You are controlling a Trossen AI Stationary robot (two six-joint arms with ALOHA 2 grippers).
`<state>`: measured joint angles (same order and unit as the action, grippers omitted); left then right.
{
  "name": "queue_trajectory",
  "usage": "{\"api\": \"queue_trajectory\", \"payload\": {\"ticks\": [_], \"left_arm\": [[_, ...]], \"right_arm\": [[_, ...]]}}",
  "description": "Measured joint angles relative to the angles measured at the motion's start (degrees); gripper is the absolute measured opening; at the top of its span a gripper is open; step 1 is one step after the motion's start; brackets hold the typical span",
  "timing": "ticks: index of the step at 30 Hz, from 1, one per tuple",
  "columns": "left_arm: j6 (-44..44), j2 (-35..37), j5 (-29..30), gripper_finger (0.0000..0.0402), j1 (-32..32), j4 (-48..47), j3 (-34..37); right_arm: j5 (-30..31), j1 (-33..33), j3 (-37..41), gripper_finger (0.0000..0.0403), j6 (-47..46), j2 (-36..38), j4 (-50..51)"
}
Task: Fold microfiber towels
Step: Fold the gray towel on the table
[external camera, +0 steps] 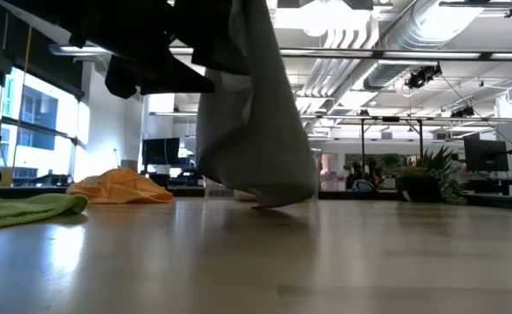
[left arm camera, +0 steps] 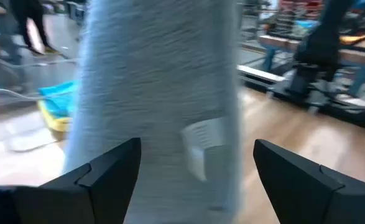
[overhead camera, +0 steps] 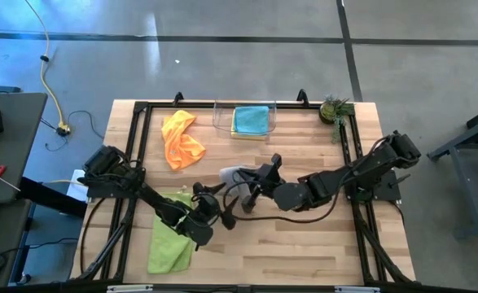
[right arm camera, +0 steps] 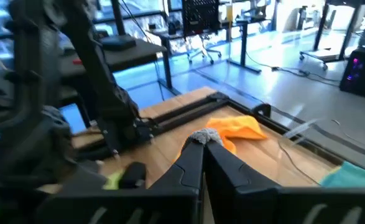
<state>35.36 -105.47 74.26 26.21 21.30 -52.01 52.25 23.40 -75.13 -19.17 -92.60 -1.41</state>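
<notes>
Right claw clamped on grey towel, dangling over mid-table; left claw apart, facing it. Risk: single-corner hold slipping, dropping towel in a heap.

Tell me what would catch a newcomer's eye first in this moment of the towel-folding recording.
The grey towel hangs in mid-air over the table's middle, its lower edge brushing the wood, pinched at the top by the shut right tool. The left tool faces it with jaws open, the cloth between them but ungripped. Around it, the orange towel lies crumpled toward the back left, the lime green towel at the front left, and a teal towel sits in the clear bin.
</notes>
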Motion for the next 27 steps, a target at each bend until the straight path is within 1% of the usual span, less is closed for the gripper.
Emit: {"api": "queue_trajectory", "payload": {"ticks": [3, 7, 12, 14, 18, 21, 25, 27], "left_arm": [[-0.06, -0.02, 0.25, 0.0297, -0.17, -0.28, 0.02], [0.31, -0.02, -2.05, 0.0296, -0.41, 0.30, 0.02], [-0.43, -0.02, -2.18, 0.0296, -0.78, 0.95, -1.15], [-0.61, -0.02, -3.09, 0.0296, -0.92, 0.93, -1.91], [-3.88, -0.02, -4.88, 0.0296, -0.72, 0.92, -3.47], [-5.72, -0.02, -5.01, 0.0296, -0.20, 1.03, -3.74], [-5.59, -0.02, -5.10, 0.0296, -0.19, 0.90, -3.74], [-5.57, -0.02, -6.39, 0.0296, -0.27, 0.93, -3.74]], "right_arm": [[-0.10, 0.76, 0.00, 0.0000, 1.39, 0.02, -2.23], [0.33, 1.38, 0.00, 0.0000, 3.46, 0.02, -5.45], [0.43, 1.39, 0.00, 0.0000, 5.29, 0.04, -7.88], [0.54, 1.37, 0.00, 0.0000, 6.13, 0.04, -8.57], [0.54, 0.98, 0.00, 0.0000, 7.34, 0.04, -9.25], [0.53, 0.89, 0.00, 0.0000, 7.94, 0.04, -9.65], [0.54, 0.87, 0.00, 0.0000, 9.02, 0.04, -10.63], [0.52, 0.87, 0.00, 0.0000, 9.25, 0.04, -10.83]]}}
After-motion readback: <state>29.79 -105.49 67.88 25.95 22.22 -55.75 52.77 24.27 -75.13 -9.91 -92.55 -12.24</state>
